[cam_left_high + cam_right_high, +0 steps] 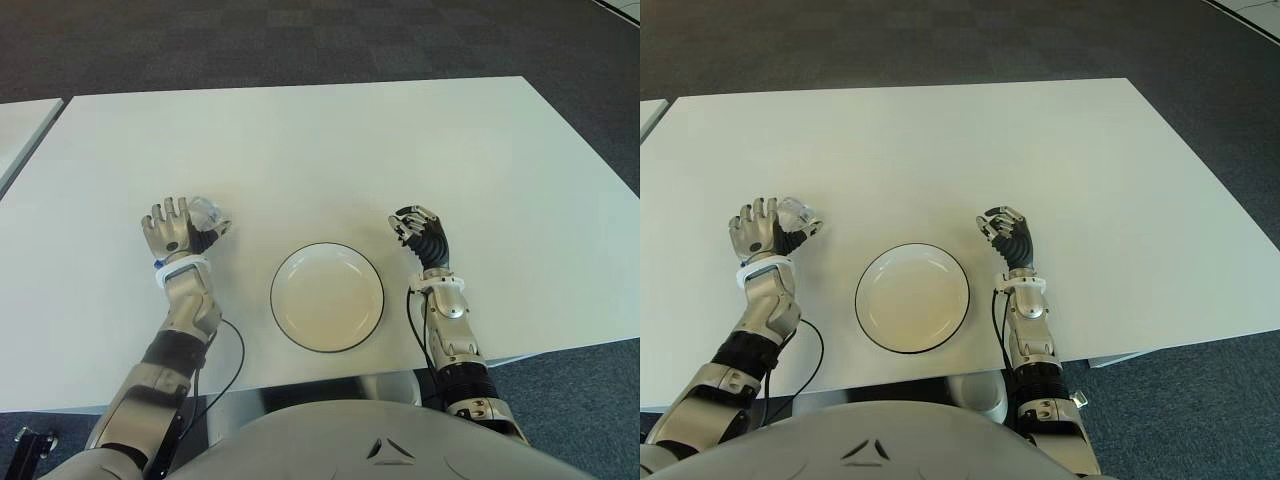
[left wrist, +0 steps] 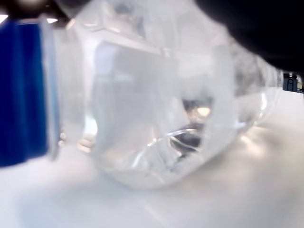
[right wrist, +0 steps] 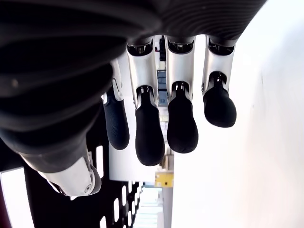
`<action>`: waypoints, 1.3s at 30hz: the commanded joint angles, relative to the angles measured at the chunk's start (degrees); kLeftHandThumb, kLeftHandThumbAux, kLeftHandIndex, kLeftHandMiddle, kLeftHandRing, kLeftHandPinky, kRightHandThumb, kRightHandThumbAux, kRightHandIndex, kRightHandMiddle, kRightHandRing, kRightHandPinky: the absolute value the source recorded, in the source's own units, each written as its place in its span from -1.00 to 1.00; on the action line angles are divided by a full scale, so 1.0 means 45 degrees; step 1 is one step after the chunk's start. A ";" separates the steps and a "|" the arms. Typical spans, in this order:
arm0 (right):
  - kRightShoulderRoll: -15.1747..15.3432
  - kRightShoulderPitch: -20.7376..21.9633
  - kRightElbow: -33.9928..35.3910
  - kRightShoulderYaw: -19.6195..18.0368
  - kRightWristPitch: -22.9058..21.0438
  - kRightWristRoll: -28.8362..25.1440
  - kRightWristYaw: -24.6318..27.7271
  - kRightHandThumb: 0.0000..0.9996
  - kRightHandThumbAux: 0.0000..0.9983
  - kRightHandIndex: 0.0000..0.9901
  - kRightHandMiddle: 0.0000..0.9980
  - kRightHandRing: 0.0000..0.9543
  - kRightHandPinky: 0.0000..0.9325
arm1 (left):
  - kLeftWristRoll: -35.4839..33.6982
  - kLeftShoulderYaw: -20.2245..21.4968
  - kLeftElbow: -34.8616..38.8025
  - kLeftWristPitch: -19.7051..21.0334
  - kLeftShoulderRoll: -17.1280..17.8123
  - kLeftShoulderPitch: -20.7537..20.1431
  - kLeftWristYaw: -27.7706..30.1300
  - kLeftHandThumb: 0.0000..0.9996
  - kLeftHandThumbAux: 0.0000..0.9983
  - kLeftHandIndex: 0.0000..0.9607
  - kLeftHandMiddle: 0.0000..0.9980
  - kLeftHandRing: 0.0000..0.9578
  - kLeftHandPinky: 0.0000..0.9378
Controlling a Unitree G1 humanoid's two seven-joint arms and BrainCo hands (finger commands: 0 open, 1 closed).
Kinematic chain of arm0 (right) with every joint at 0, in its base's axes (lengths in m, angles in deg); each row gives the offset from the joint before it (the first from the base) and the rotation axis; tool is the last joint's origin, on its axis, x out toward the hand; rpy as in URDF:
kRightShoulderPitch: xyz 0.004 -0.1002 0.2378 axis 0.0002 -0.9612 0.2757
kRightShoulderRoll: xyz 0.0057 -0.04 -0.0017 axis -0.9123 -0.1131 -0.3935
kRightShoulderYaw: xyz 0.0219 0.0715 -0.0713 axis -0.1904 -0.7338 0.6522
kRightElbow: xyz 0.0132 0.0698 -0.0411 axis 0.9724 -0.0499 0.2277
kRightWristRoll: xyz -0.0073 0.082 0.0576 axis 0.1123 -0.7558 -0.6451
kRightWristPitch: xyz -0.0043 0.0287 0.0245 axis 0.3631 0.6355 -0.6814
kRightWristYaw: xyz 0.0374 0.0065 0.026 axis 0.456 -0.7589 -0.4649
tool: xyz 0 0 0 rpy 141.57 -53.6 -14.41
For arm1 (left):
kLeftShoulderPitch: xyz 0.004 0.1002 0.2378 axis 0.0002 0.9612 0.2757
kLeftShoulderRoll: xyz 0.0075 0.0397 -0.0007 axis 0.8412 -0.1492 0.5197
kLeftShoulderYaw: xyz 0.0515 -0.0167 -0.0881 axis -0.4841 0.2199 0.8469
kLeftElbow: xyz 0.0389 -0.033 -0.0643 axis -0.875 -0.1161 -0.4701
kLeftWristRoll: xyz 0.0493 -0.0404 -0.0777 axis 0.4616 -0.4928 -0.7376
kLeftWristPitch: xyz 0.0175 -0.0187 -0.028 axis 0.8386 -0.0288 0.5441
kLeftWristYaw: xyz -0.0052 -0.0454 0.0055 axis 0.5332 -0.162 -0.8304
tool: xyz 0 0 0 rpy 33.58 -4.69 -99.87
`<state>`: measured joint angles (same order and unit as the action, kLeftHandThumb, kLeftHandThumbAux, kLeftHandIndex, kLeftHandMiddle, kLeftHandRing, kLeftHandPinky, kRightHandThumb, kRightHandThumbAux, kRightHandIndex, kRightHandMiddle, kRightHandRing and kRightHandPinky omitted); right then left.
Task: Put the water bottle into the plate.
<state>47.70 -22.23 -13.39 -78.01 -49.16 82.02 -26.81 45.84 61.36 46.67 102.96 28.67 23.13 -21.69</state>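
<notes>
On the white desk (image 1: pixel 300 140), the left hand (image 1: pixel 172 232) had its fingers spread beside the clear water bottle (image 1: pixel 208 213). The empty plate (image 1: pixel 327 296) sat to its right, apart. Right of the plate, the right hand (image 1: pixel 420 232) held nothing, fingers curled.

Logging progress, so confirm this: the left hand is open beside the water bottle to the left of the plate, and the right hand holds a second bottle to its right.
Wrong about the right hand: its wrist view shows the fingers holding nothing. The left hand is open beside the water bottle left of the plate.
</notes>
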 commanded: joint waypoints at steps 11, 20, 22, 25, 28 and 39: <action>-0.0081 -0.0236 0.0180 -0.0071 -0.0300 -0.0147 0.0009 0.42 0.45 -0.12 0.41 0.49 0.58 | -0.1607 -0.0228 -0.2604 -0.1312 -0.0284 -0.0347 -0.0755 0.07 -0.19 -0.98 -1.00 -1.00 -1.00; -0.0077 -0.0235 0.0219 -0.0124 -0.0286 -0.0181 0.0022 0.42 0.45 -0.12 0.41 0.50 0.59 | -0.2316 -0.0055 -0.2654 -0.1372 -0.0413 -0.0346 -0.0870 0.13 -0.06 -0.95 -0.96 -0.99 -0.81; -0.0075 -0.0231 0.0224 -0.0132 -0.0287 -0.0164 0.0017 0.42 0.45 -0.12 0.41 0.50 0.59 | -0.2478 0.0080 -0.2404 -0.1267 -0.0481 -0.0226 -0.0880 0.15 -0.04 -0.93 -0.92 -0.96 -0.74; -0.0077 -0.0222 0.0223 -0.0142 -0.0288 -0.0161 0.0026 0.42 0.45 -0.12 0.41 0.50 0.59 | -0.2639 0.0207 -0.2008 -0.1112 -0.0536 -0.0072 -0.0853 0.18 -0.02 -0.90 -0.84 -0.86 -0.62; -0.0068 -0.0197 0.0180 -0.0160 -0.0283 -0.0186 0.0061 0.42 0.45 -0.12 0.41 0.50 0.60 | -0.2819 0.0320 -0.1690 -0.0978 -0.0591 0.0018 -0.0860 0.20 0.01 -0.71 -0.70 -0.73 -0.51; -0.0036 -0.0190 0.0164 -0.0185 -0.0218 -0.0120 0.0102 0.42 0.45 -0.12 0.41 0.50 0.59 | -0.3153 0.0590 -0.1339 -0.1565 -0.0614 0.0270 -0.1569 0.38 0.28 -0.13 0.08 0.14 0.24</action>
<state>47.54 -22.82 -12.40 -78.81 -49.44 81.77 -26.39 34.15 64.46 42.50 97.14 27.28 20.71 -28.90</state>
